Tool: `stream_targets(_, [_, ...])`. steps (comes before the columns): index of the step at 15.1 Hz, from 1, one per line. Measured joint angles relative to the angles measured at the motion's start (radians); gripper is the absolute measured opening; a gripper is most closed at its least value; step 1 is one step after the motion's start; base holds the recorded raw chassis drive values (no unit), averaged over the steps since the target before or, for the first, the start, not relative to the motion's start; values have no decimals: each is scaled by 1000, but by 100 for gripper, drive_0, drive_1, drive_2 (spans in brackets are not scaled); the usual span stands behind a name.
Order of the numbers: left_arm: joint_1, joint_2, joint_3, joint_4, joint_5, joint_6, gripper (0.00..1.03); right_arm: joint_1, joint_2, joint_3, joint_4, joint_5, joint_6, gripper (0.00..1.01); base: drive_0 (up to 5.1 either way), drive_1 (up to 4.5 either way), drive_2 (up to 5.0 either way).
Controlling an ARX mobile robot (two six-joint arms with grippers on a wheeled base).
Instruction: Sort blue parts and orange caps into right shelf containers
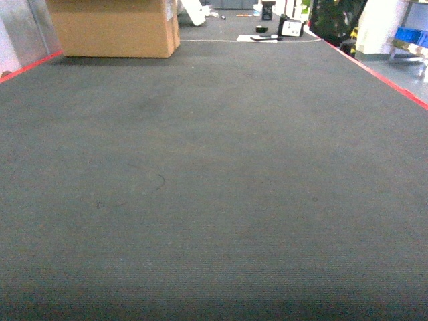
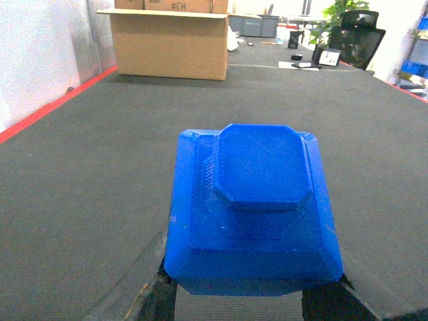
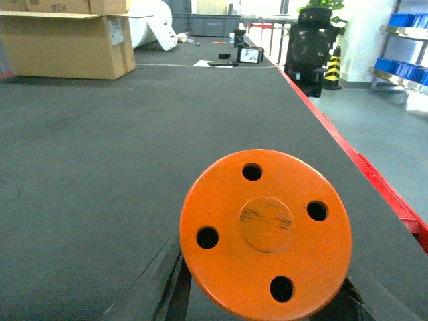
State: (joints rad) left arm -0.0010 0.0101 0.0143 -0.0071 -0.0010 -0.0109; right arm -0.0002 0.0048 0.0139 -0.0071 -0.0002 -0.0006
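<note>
A blue part [image 2: 253, 210], a stepped block with an octagonal raised top, fills the left wrist view, and my left gripper [image 2: 241, 299] is shut on its lower sides. In the right wrist view my right gripper [image 3: 262, 302] is shut on an orange cap [image 3: 265, 233], a round disc with several holes and a scuffed centre boss. Both are held above the dark mat. The right shelf containers [image 3: 403, 67], glossy blue crates, sit on a metal rack far off to the right, also visible as blue crates [image 1: 412, 35]. Neither gripper shows in the head view.
A dark ribbed mat [image 1: 214, 187] with red edge strips [image 1: 384, 79] spreads ahead. A large cardboard box [image 1: 114, 27] stands at the far left. Small items and a black device [image 1: 289, 28] lie at the far end. A black chair [image 3: 311, 40] stands beyond the right edge.
</note>
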Motion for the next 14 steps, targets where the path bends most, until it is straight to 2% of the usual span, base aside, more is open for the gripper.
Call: stream_targets(14, [1,0,0,0,1,0,44,0,0,0,1,0,0,42,-167,-167,-167])
